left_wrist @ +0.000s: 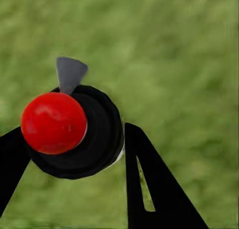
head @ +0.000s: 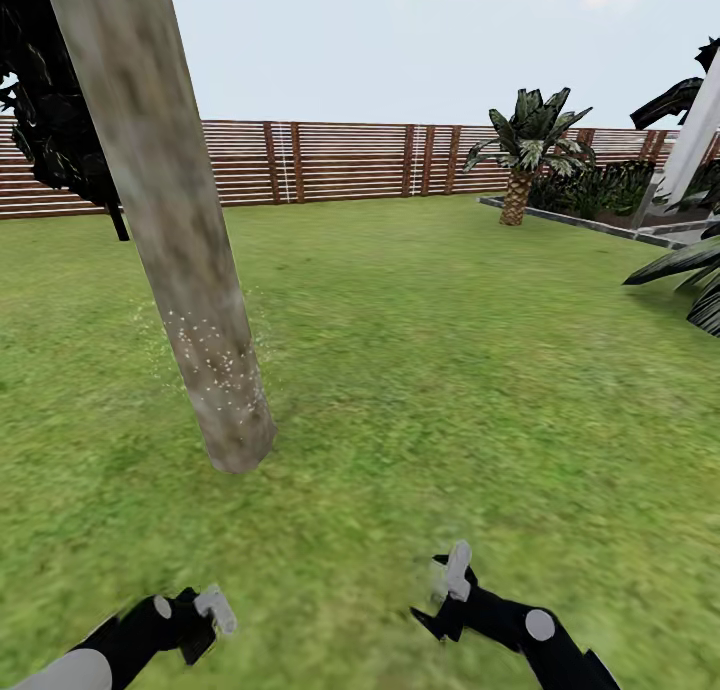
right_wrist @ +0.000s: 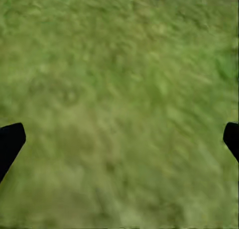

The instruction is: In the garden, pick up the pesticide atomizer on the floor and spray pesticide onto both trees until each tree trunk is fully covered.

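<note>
Thick grey-beige tree trunk point(head: 170, 220) leaning across the near left, foot planted in the grass, lower bark speckled with pale droplets and a faint mist around them. Dark, thin-stemmed tree point(head: 55, 110) just behind it at far left. Small palm point(head: 525, 150) just outside and low dark shrubs point(head: 600, 185) inside a stone-edged bed point(head: 560, 215) at far right, with a pale slanting post point(head: 690, 140) beside them and dark fronds point(head: 685, 270) poking in at the right edge. Wide open lawn point(head: 430, 350) between the trunk and that palm, nothing standing on it. Brown slatted fence point(head: 340, 160) closing off the far side from left to right, pale sky above. Underfoot, even green grass, flat, blurred in both wrist views. Left gripper point(left_wrist: 74, 149) low at near left, fingers pinching the sprayer point(left_wrist: 74, 129): black round body, red ball top, grey nozzle tip, held well short of the trunk. Right gripper point(right_wrist: 119, 134) low at near right, fingers spread wide over bare grass, holding nothing.
</note>
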